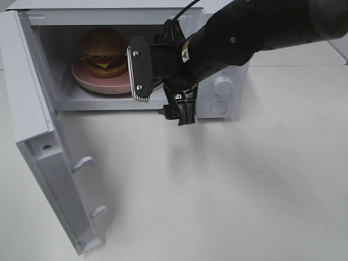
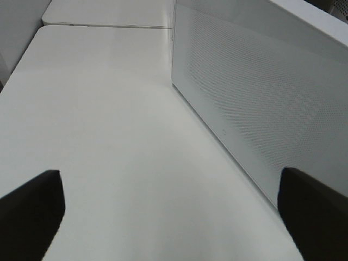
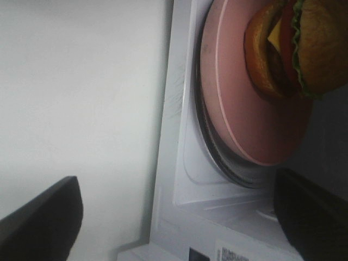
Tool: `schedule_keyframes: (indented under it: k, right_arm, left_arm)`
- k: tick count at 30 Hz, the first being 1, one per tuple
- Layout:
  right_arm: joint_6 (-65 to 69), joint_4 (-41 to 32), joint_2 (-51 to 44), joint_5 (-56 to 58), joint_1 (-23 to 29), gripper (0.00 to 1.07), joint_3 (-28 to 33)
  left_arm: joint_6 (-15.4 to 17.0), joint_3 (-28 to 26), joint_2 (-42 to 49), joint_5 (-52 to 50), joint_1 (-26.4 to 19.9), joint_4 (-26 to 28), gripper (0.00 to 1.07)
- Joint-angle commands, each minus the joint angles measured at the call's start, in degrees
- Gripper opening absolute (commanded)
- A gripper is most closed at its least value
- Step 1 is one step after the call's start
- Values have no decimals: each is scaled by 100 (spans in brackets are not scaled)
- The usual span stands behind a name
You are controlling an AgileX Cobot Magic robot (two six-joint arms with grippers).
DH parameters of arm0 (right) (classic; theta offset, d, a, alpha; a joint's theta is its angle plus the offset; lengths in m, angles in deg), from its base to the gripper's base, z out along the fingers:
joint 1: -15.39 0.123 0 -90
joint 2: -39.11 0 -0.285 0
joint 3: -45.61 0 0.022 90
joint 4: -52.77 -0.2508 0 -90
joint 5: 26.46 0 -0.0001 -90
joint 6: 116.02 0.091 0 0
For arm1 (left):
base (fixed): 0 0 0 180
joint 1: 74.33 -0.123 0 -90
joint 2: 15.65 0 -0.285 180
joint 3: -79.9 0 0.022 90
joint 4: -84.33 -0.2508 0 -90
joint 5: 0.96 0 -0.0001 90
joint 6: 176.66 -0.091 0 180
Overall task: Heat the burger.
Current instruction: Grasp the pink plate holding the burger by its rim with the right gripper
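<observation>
A: One burger (image 1: 103, 50) to account for. Where does it sit?
B: On the pink plate (image 1: 89, 82) inside the white microwave (image 1: 237, 93), at eleven o'clock in the high view. The door (image 1: 38, 125) hangs open toward nine o'clock.
A: The right tool (image 1: 161, 93)?
B: At the oven's mouth, about four o'clock from the burger. Its jaws are spread wide with nothing between them.
A: And the left tool (image 2: 173, 215)?
B: Just as wide and holding nothing, over the worktop (image 2: 109, 136) beside a perforated white panel (image 2: 261, 92).
A: Any writing?
B: A small label (image 3: 239, 254) shows in the right wrist view, but it is too blurred to read.
</observation>
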Motion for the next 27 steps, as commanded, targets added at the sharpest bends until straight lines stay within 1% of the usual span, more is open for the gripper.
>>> schedule_keyframes:
  k: [1, 2, 5, 7, 8, 10, 11, 12, 14, 15, 16, 17, 18, 20, 21, 23, 27]
  right_arm:
    - [69, 34, 258, -57, 17, 92, -292]
    - [74, 11, 424, -46, 11, 91, -470]
    - [80, 11, 493, -46, -6, 91, -539]
    - [97, 11, 808, 52, -6, 90, -888]
    - [97, 11, 808, 52, -6, 90, -888]
    - [97, -6, 1054, 97, -6, 90, -1163]
    - [97, -6, 1054, 97, -6, 90, -1163]
    - [103, -6, 1215, 109, -6, 90, -1352]
    - [103, -6, 1278, 115, -6, 89, -1427]
    - [115, -17, 1444, 149, -6, 89, -1621]
    - [115, -17, 1444, 149, -6, 89, -1621]
    - [115, -29, 1581, 229, -6, 89, -1816]
    - [115, -29, 1581, 229, -6, 89, -1816]
    - [132, -109, 1793, 321, -6, 88, -2114]
    - [132, -109, 1793, 321, -6, 88, -2114]
    - [138, -155, 1988, 487, -6, 87, -2378]
    - [138, -155, 2166, 516, -6, 87, -2578]
  left_arm:
    - [-6, 17, 103, -29, -6, -6, 100]
    - [-6, 17, 103, -29, -6, -6, 100]
    - [-6, 17, 103, -29, -6, -6, 100]
    - [-6, 17, 103, -29, -6, -6, 100]
    - [-6, 17, 103, -29, -6, -6, 100]
    - [-6, 17, 103, -29, -6, -6, 100]
    - [-6, 17, 103, -29, -6, -6, 100]
    - [-6, 17, 103, -29, -6, -6, 100]
    - [-6, 17, 103, -29, -6, -6, 100]
    - [-6, 17, 103, -29, -6, -6, 100]
    - [-6, 17, 103, -29, -6, -6, 100]
    - [-6, 17, 103, -29, -6, -6, 100]
    - [-6, 17, 103, -29, -6, -6, 100]
    - [-6, 17, 103, -29, -6, -6, 100]
    - [-6, 17, 103, -29, -6, -6, 100]
    - [-6, 17, 103, -29, -6, -6, 100]
    - [-6, 17, 103, -29, -6, -6, 100]
